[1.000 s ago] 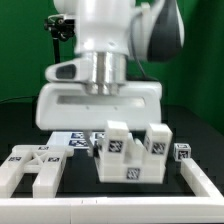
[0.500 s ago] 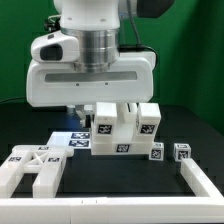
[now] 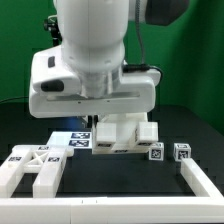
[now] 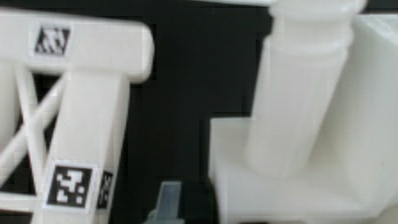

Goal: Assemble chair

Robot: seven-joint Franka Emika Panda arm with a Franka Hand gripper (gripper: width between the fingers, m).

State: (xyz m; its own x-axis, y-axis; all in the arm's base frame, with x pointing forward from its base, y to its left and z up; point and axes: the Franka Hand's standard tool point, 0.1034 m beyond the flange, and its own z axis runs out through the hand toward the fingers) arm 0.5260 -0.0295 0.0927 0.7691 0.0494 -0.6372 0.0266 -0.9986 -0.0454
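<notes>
White arm (image 3: pixel 95 35) has risen and slid toward the exterior view's left, the part-built chair (image 3: pixel 125 135) gripped in its claw (image 3: pixel 100 118) and lifted with it, and it's likely a reposition under way.

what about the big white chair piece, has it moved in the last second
Yes. The chair piece now sits higher above the white front rail than before, and it has shifted toward the exterior view's left.

black table (image 3: pixel 110 173), chair frame (image 3: pixel 33 166), border rail (image 3: pixel 130 207)
</notes>
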